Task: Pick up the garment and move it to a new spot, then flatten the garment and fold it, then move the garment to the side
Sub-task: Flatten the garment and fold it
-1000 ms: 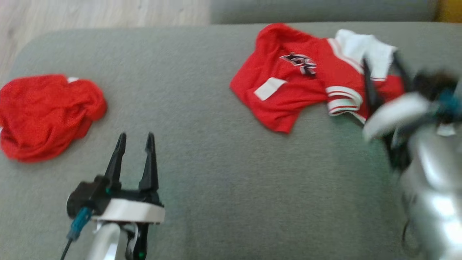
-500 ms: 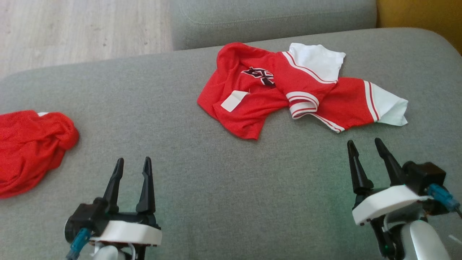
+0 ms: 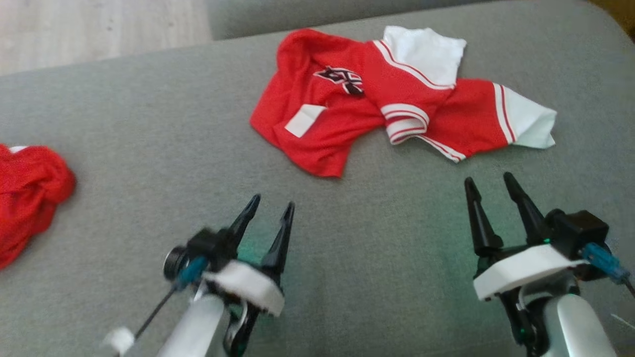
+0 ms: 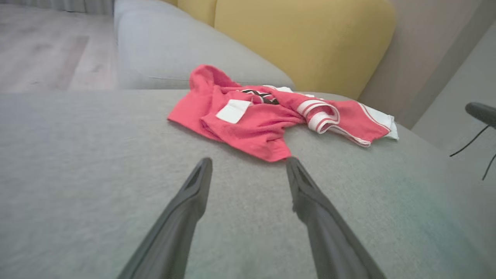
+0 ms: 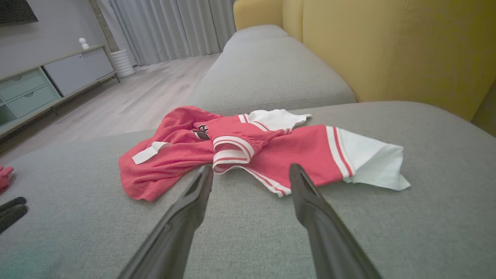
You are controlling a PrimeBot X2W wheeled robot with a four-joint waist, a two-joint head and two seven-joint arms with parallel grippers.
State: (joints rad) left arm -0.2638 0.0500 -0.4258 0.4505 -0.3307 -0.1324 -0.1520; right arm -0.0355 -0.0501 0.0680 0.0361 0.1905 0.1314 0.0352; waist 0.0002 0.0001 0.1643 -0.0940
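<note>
A red garment (image 3: 372,104) with white striped sleeves and a white tag lies crumpled on the grey cushion, far centre in the head view. From the left wrist the garment (image 4: 263,116) sits just beyond my fingertips, and from the right wrist the garment (image 5: 248,151) lies right ahead. My left gripper (image 3: 272,205) hovers open over bare cushion short of the garment's near hem, angled up to the right. My right gripper (image 3: 488,179) is open too, empty, just short of the white sleeve.
A second red cloth (image 3: 27,198) lies bunched at the far left of the grey cushion (image 3: 149,148). Another grey cushion (image 5: 267,69) and a yellow backrest (image 5: 387,50) stand beyond. Wooden floor (image 3: 74,29) runs past the far left edge.
The head camera has swung, shifting the whole picture left. My right arm pulled back from over the garment to the lower right; my left gripper moved right and forward, now tilted toward the garment.
</note>
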